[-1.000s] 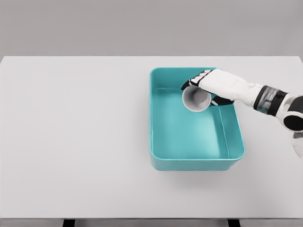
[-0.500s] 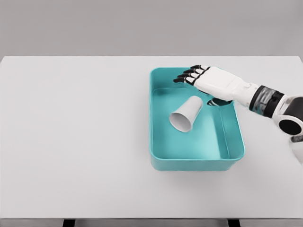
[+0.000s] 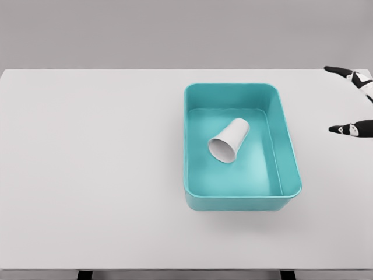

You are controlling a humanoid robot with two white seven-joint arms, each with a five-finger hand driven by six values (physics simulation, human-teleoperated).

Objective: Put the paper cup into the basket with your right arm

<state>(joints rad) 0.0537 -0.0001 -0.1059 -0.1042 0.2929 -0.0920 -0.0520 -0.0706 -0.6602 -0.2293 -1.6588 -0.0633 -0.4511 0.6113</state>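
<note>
The white paper cup (image 3: pixel 229 140) lies on its side inside the teal basket (image 3: pixel 194 146), its mouth facing the front left. My right hand (image 3: pixel 348 100) shows only at the right edge of the head view, well away from the basket. Two black-tipped fingers (image 3: pixel 345 129) are spread apart and hold nothing. The left arm is out of view.
The basket stands on a pale grey table (image 3: pixel 93 169), right of the middle. The table's far edge runs along the top and its front edge near the bottom of the picture.
My right hand has let go of the cup, which dropped and came to rest in the basket. The hand then drew back to the right edge of the picture.
</note>
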